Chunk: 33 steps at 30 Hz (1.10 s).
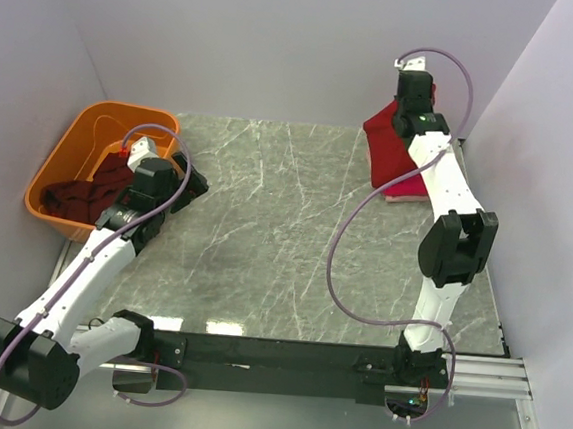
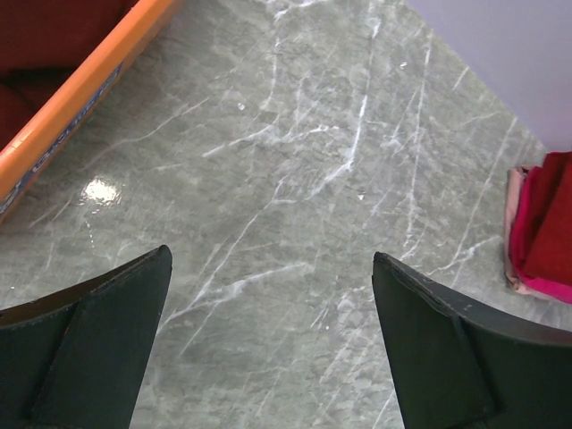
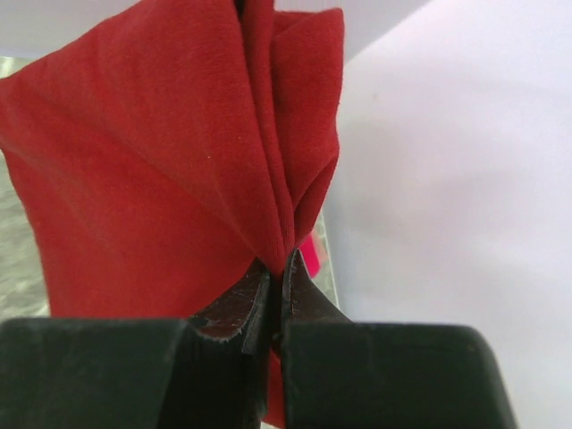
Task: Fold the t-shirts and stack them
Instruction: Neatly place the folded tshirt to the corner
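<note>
Shirt (image 3: 152,179) in red, pinched tight in the right gripper (image 3: 275,268), hangs over the pink one (image 1: 410,193) at the far right corner. This looks like the stacking step, so next it needs lowering squarely and letting go. Left gripper (image 2: 273,259) gapes wide beside the tub (image 1: 59,154) of dark shirts (image 1: 82,197).

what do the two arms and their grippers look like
Both the left arm and right arm have white link shells with chunky black joints. A thin lilac cable loops loosely along each. The left gripper and right gripper have dark, flat, wedge-shaped fingers; no markings are readable.
</note>
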Each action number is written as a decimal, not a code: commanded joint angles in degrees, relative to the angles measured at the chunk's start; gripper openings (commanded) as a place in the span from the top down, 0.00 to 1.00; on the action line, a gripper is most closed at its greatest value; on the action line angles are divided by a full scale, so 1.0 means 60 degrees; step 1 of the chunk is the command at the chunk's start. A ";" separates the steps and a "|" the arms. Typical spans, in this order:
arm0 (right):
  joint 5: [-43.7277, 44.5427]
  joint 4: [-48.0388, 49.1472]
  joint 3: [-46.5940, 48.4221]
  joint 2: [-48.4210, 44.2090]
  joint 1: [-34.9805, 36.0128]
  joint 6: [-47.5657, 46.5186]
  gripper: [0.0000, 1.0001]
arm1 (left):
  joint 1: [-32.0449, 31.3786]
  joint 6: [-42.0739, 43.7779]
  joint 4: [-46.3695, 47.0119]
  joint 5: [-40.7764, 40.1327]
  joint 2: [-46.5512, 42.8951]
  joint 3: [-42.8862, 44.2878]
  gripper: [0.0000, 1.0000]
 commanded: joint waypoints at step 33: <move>0.0948 0.2091 0.2001 0.3294 -0.1817 0.0610 0.14 | -0.0020 -0.0103 -0.0527 -0.0558 0.0944 0.1266 0.00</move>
